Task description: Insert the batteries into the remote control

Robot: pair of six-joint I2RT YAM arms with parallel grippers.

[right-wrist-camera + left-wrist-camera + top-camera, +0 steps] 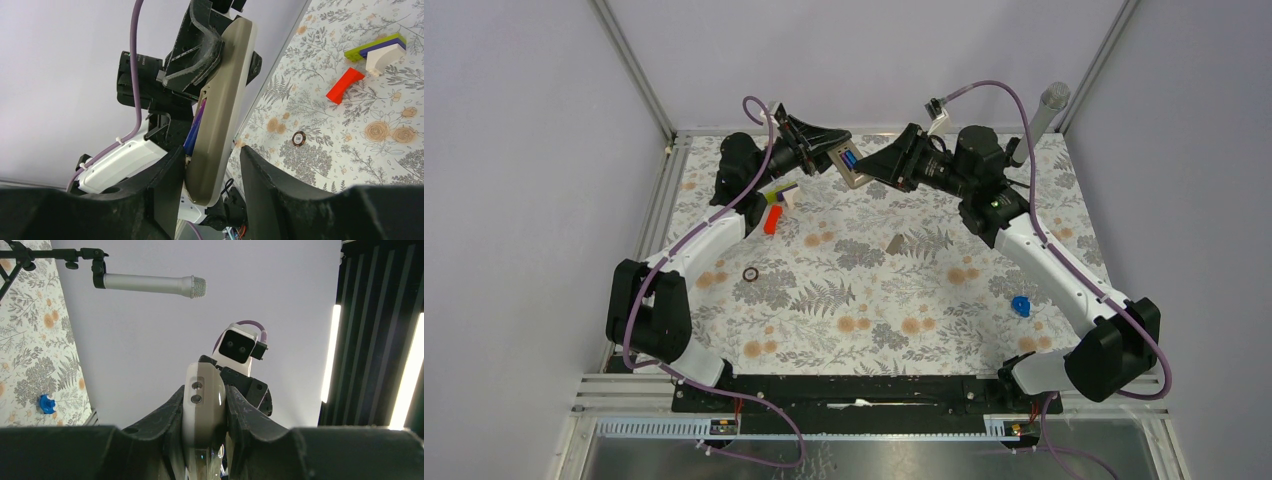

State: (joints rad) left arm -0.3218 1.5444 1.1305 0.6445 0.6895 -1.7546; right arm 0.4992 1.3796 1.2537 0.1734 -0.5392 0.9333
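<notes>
Both arms stretch to the far middle of the table, wrists facing. The left gripper clenches the raised remote control, with blue batteries in its back recess. The right gripper straddles its end, grip unclear.

Upper centre: we see remote control raised | blue batteries in recess | left gripper, right gripper flanking it.

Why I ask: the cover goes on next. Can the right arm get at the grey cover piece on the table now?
Likely not yet: the right gripper is raised, its fingers either side of the remote control, which the left gripper clamps. The cover piece itself lies exposed, nothing over it.
</notes>
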